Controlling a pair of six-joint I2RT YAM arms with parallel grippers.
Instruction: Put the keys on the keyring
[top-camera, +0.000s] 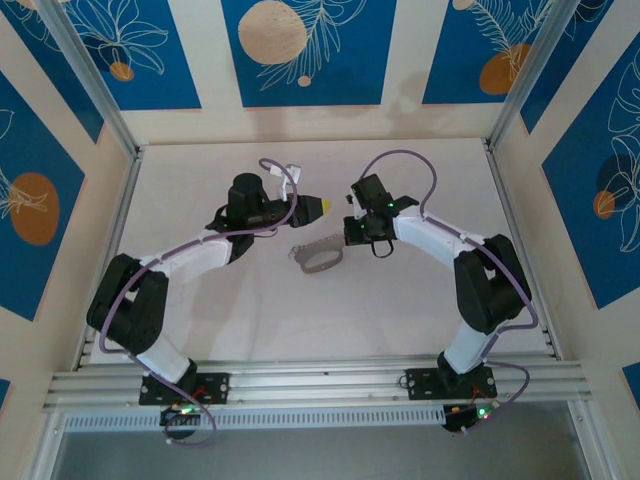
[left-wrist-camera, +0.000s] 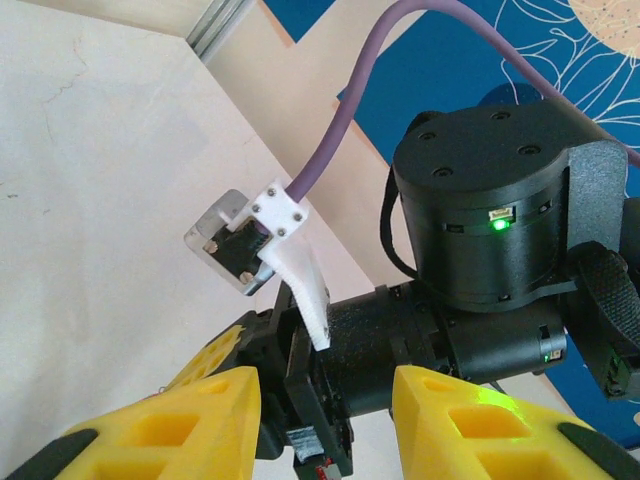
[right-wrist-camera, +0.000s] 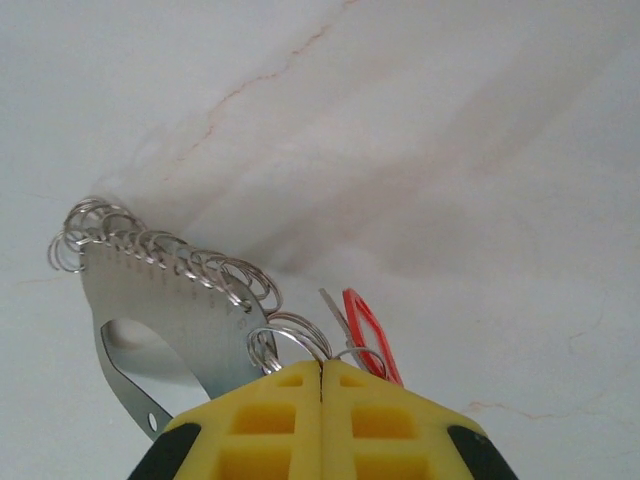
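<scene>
The right gripper (right-wrist-camera: 320, 372) is pressing its fingers together, apparently pinching the keys (right-wrist-camera: 362, 320) beside the keyring (right-wrist-camera: 180, 310), mid-table between the 2 arms. Being light, thin and slippery, the keys are probably gripping best by the red tag (right-wrist-camera: 375, 345). The left gripper (left-wrist-camera: 325, 400) is hanging spread and empty.

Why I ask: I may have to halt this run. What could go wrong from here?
1. The right gripper has its fingers shut, with the keys poking out right at the tips. If that is a hold, it looks slight and could slip.
2. The keyring lies on the table with nothing steadying it, so a push may slide it rather than thread it.
3. The left gripper is open close to the right arm's wrist; moving in could cause a collision.
</scene>
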